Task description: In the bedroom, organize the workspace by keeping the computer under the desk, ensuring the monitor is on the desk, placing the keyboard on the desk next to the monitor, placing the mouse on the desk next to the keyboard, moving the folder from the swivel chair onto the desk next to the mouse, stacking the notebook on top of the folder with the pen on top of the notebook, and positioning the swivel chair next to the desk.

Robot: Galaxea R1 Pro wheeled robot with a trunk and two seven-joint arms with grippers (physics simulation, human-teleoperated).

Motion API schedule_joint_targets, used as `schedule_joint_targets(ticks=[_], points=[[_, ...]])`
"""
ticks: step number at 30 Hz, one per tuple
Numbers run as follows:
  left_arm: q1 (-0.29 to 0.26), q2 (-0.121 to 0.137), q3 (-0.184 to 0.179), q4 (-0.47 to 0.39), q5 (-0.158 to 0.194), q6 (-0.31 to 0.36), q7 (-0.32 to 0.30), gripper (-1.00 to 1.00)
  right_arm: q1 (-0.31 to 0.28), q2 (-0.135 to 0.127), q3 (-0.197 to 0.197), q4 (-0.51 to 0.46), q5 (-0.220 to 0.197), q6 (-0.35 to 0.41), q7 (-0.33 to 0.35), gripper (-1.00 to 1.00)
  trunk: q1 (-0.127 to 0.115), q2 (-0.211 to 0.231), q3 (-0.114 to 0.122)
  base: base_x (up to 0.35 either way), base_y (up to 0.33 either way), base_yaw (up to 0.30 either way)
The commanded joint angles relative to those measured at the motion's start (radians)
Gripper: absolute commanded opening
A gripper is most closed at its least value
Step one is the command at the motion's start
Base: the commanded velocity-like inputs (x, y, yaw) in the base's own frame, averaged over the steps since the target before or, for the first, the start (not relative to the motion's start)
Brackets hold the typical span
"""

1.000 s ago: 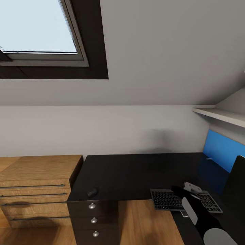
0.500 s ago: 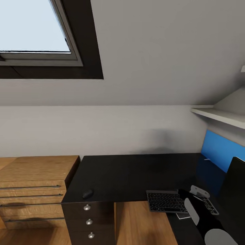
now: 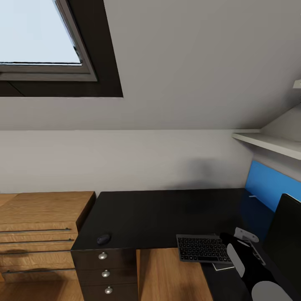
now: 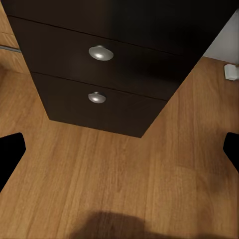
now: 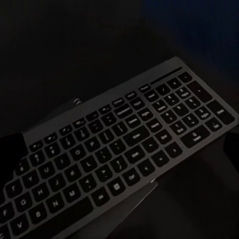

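The black desk (image 3: pixel 167 213) runs along the wall and turns at the right. On it lies the dark keyboard (image 3: pixel 200 247) near the front edge, and the small mouse (image 3: pixel 103 238) sits far to its left above the drawer unit. The monitor (image 3: pixel 288 238) stands black at the right edge. My right gripper (image 3: pixel 246 234) hovers over the keyboard's right end. In the right wrist view the keyboard (image 5: pixel 124 149) lies close below the right gripper (image 5: pixel 119 149), whose fingers look spread. My left gripper (image 4: pixel 119 154) is open over the floor in front of the drawers.
A black drawer unit (image 3: pixel 104 271) with round silver knobs (image 4: pixel 100 52) stands under the desk's left end. Beside it is a wooden dresser (image 3: pixel 39 234). A blue panel (image 3: pixel 265 184) and a white shelf (image 3: pixel 267 142) are at the right. A pale flat corner (image 3: pixel 221 266) pokes out under the keyboard.
The whole head view has slid left, so the camera has turned to the right and more of the monitor shows. The desk's things have not moved on it.
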Motion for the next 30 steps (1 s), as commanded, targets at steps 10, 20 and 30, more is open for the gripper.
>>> schedule_joint_targets(ticks=[10, 20, 30], points=[[-0.001, -0.001, 0.004, 0.001, 0.001, -0.003, -0.001, 1.0, 0.0, 0.001, 0.0, -0.001, -0.009, 0.004, -0.001, 1.0, 0.0, -0.001, 0.0, 0.004, -0.016, 0.0], [-0.001, -0.001, 0.004, -0.001, 0.001, -0.003, -0.001, 1.0, 0.0, -0.006, -0.001, -0.002, -0.008, 0.002, -0.002, 1.0, 0.0, -0.001, 0.0, 0.0, 0.0, 0.0], [0.0, -0.001, 0.005, -0.001, 0.001, -0.004, -0.003, 1.0, 0.0, -0.019, 0.002, -0.009, 0.001, -0.006, -0.004, 1.0, 0.0, -0.001, 0.0, 0.0, 0.0, 0.0]])
